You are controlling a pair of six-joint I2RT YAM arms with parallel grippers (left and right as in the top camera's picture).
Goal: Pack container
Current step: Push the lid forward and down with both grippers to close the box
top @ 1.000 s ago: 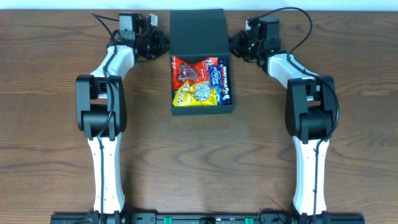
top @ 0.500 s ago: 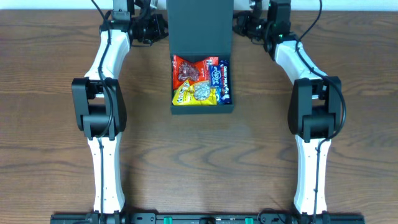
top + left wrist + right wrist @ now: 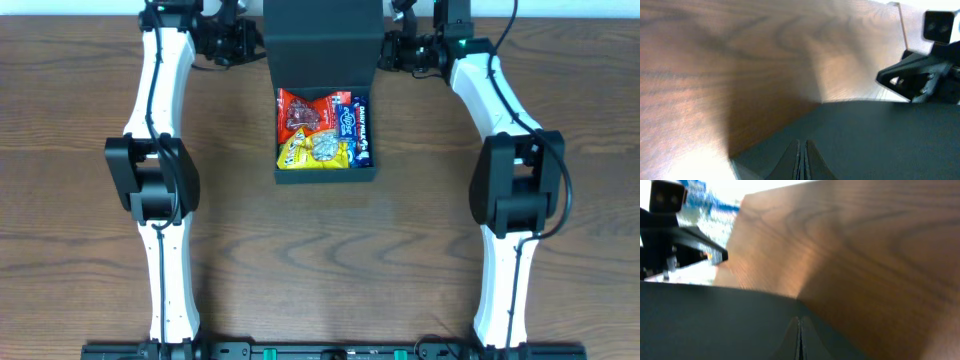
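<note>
1. Behind the container [image 3: 326,177], its flap lid [image 3: 322,40] has swung up off the table since a second ago and now stands over the back wall.
2. At each side edge of that lid, the left gripper [image 3: 252,42] and right gripper [image 3: 390,50] have risen with it. Both wrist views show fingers shut on nothing, pushing against dark card.
3. Inside the container, snack packets [image 3: 322,130] fill the floor, so I'd judge packing done and closing under way.
4. Under the container lies a brown wood-grain table [image 3: 400,260]. Beyond it, only a bright, blurred strip of the room shows.
</note>
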